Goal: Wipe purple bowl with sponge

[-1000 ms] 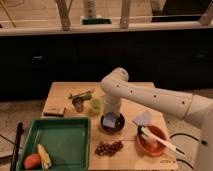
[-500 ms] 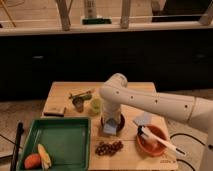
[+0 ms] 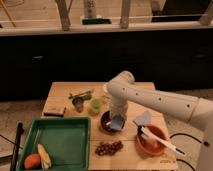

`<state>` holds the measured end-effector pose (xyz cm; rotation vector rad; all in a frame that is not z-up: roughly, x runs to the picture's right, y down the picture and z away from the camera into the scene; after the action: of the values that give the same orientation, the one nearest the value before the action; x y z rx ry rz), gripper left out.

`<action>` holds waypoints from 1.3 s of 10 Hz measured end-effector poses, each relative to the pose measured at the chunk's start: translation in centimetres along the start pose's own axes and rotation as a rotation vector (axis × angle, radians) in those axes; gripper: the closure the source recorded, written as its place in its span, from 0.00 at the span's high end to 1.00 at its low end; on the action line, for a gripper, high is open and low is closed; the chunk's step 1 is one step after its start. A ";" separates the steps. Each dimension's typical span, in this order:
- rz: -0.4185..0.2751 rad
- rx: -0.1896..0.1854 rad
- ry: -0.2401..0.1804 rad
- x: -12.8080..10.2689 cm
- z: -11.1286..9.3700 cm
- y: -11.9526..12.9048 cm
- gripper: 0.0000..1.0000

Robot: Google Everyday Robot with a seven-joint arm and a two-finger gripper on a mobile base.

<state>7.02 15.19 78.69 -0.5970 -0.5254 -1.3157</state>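
Observation:
The purple bowl (image 3: 106,122) sits on the wooden table (image 3: 62,91), right of the green tray. My gripper (image 3: 116,120) reaches down into the bowl from the white arm (image 3: 150,100) that comes in from the right. A light blue sponge (image 3: 116,123) lies at the gripper's tip, inside the bowl against its right side. The arm's wrist hides the back of the bowl.
A green tray (image 3: 60,140) at the front left holds an orange fruit (image 3: 32,161) and a corn cob (image 3: 44,156). An orange bowl (image 3: 152,142) with a white utensil stands right. Grapes (image 3: 109,147) lie in front. A green cup (image 3: 96,105), a metal cup (image 3: 78,104) and a brown block (image 3: 54,110) stand behind.
The arm has shifted a little over the bowl, and the sponge has moved slightly within it.

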 end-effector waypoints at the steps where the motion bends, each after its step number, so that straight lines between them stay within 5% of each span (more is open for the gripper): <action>1: 0.004 0.008 0.011 0.7 -0.4 -0.6 0.00; 4: -0.055 0.042 0.027 0.2 -1.8 -4.5 0.00; 7: -0.158 0.045 0.024 -3.1 -2.0 -6.0 0.00; 10: -0.184 0.045 0.000 -5.5 -1.4 -4.3 0.00; 13: -0.111 0.045 -0.012 -3.9 -1.0 -0.6 0.00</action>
<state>5.72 17.24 75.44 -0.5453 -0.6031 -1.4025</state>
